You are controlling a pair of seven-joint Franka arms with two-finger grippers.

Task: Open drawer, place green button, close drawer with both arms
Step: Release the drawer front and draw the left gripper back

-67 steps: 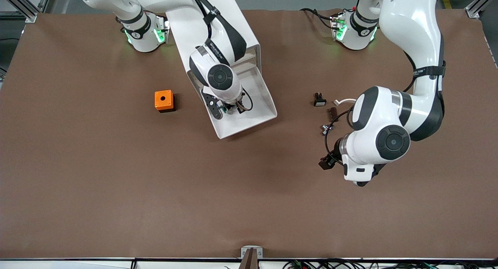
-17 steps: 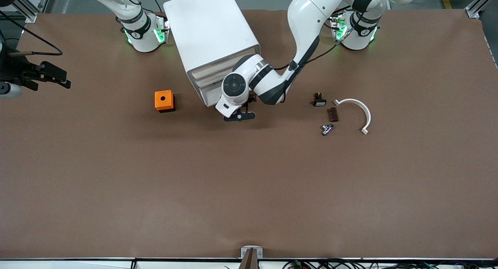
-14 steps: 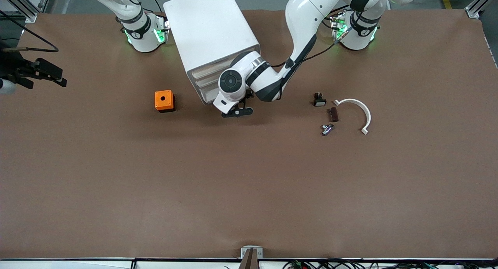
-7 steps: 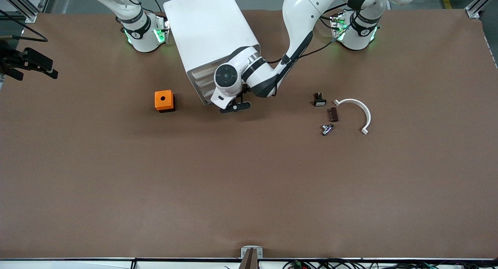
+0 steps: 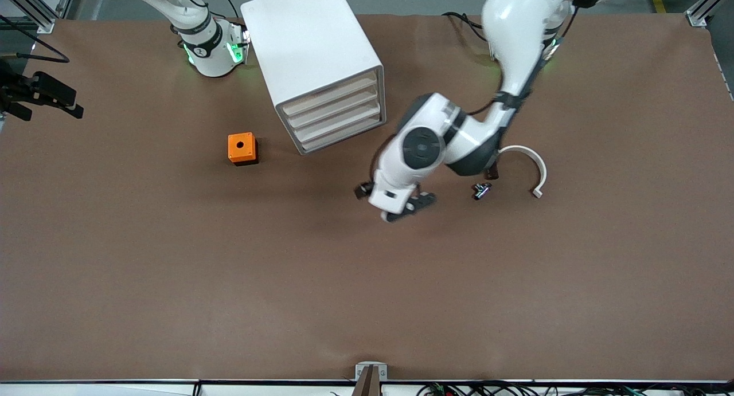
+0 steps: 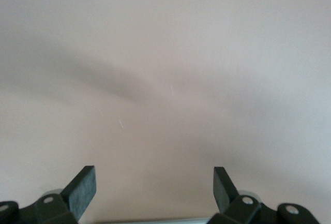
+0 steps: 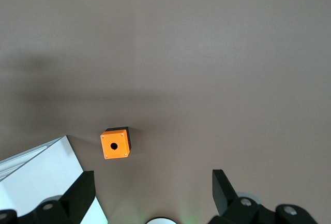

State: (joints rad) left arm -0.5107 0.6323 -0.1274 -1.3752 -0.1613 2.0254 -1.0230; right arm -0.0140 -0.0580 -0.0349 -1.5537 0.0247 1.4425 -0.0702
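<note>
Since a moment ago the left arm has swung away from the cabinet front, and its left tool (image 5: pixel 401 204) now hangs over bare counter (image 5: pixel 287 281), fingers spread wide with nothing between them. A little farther from the front camera, toward the left arm's end, lie a small metal part (image 5: pixel 480 190) and a curved white piece (image 5: pixel 533 154). An orange cube (image 5: pixel 241 148) sits toward the right arm's end, near the cabinet (image 5: pixel 312 58). All four drawers look shut, including the drawer (image 5: pixel 338 118) that was out earlier. The button shows nowhere on the counter, but it is only hidden under the left arm, still lying there and not inside. The right tool (image 5: pixel 49 95) waits at the counter's edge, jaws wide and empty.
</note>
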